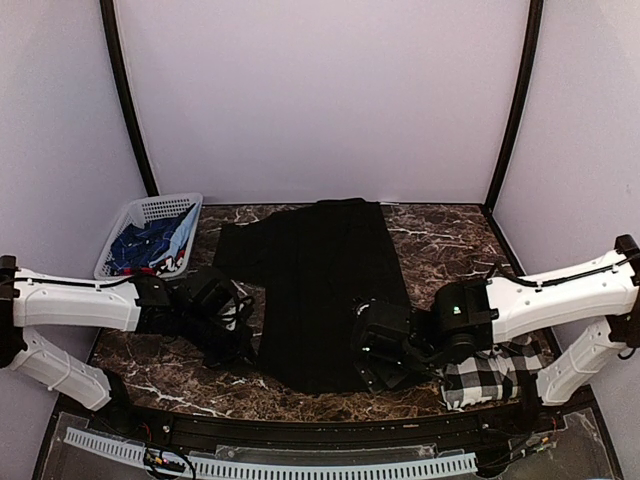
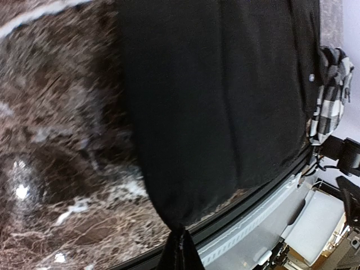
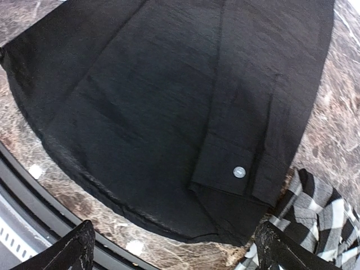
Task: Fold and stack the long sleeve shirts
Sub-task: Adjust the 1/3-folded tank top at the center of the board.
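The plain black long sleeve shirt [image 1: 315, 285] lies spread flat on the middle of the marble table [image 1: 440, 240]. My left gripper [image 1: 232, 340] sits at its near left edge. In the left wrist view this gripper [image 2: 180, 247] is shut on a gathered pinch of the black shirt [image 2: 219, 95]. My right gripper [image 1: 378, 360] hovers over the shirt's near right corner. Its fingers [image 3: 76, 250] stand wide open above the hem, with nothing between them. A folded cuff with a white button [image 3: 239, 171] lies just ahead. The checked shirt [image 1: 495, 375] lies crumpled at the near right.
A white lattice basket [image 1: 150, 235] with blue and red cloth stands at the far left corner. The table's near edge has a black rail and a white perforated strip [image 1: 300, 465]. Both forearms stretch in from the sides, and pale walls enclose the table.
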Controlling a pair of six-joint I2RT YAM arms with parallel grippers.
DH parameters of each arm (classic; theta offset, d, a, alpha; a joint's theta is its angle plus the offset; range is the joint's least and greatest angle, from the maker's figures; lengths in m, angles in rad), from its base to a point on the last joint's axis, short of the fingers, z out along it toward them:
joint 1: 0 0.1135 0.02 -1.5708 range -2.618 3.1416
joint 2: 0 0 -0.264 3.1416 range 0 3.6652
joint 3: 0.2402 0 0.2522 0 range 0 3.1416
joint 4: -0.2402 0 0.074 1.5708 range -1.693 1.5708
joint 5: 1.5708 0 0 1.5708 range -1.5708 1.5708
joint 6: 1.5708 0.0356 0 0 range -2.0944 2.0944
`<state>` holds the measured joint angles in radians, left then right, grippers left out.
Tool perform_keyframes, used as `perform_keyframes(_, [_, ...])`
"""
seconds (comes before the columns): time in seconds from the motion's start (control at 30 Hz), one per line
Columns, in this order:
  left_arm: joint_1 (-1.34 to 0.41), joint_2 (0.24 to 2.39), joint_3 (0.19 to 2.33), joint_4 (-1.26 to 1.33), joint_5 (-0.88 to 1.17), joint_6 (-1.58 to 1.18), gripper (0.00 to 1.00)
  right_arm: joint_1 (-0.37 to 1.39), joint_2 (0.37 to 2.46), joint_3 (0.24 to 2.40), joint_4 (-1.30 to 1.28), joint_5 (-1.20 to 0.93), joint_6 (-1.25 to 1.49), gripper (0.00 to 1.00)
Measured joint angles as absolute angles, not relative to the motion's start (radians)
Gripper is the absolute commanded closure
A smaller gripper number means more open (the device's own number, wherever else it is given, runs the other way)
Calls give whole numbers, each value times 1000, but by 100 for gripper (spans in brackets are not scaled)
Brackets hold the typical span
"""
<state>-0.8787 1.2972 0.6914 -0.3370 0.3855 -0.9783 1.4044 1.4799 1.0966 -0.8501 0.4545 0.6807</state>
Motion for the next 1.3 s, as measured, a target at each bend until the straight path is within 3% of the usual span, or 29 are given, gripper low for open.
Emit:
perform_keyframes(0.17, [-902,1230,594,-356,321,-1052,100,1397,1500,1092,-773,392,649,10])
perform_keyframes(0.53, [-905,1178,546,-369,271,-1119,100,1326,1585,1029,-548,220,627,68])
perform_keyframes(0.7, [-908,1175,540,-384,259,-1141,100,1326,1646,1000,-480,159,629,80])
perform_keyframes(0.77, [-908,1163,527,-390,250,-1156,99,1326,1666,985,-462,144,627,81])
perform_keyframes(0.97, [-913,1137,504,-426,241,-1179,76,1326,1690,950,-440,92,627,78])
perform_keyframes(1.03, [-913,1118,509,-457,225,-1180,65,1326,1687,950,-441,81,619,73])
perform_keyframes(1.3, [-913,1068,670,-598,113,-1141,44,1300,1625,1060,-487,95,576,44])
